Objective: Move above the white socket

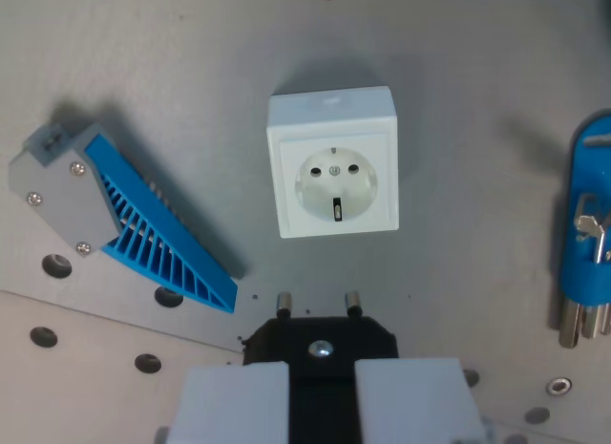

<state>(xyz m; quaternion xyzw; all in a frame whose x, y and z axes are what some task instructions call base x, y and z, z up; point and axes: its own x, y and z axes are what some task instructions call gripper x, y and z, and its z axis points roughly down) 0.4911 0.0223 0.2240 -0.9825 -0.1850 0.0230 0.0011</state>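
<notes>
The gripper (322, 398) is clenching a black plug (320, 341), prongs pointing toward the white socket (332, 163) for alignment.

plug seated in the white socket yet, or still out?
Out. The black plug sits in the gripper jaws, both pins bare and clear of the white socket, whose two holes show empty.

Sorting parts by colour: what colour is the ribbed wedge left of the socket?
Blue ribbed wedge with a grey end block, seen in the wrist view.
</notes>
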